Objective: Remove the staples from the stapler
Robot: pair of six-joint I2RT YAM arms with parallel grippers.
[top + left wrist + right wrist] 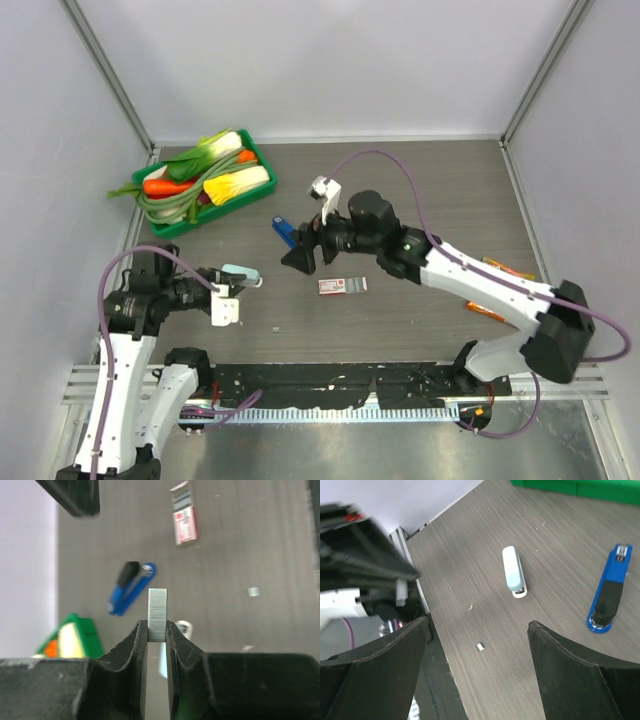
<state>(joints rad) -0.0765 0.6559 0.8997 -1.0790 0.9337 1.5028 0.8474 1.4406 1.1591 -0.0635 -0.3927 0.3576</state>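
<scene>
1. Farthest left, a green tray (570,486) of vegetables sits at the back left of the table (430,190).
2. Next, the left gripper (156,630) has its jaws clamped on a staple strip (157,607), which stands upright between the fingertips, clear of the table.
3. Close by, the stapler (514,572), pale blue-grey with a white part at one end, lies flat on the table near the left gripper, in neither gripper's hold.
4. A loose staple bit (480,646) lies on the table near the stapler.
5. A blue stapler (284,230) lies on the table between the tray and the right gripper.
6. The right gripper (477,625) hangs over the table with its jaws wide apart, holding nothing.
7. A red-and-white box (342,286) lies flat just right of the right gripper's fingers.
</scene>
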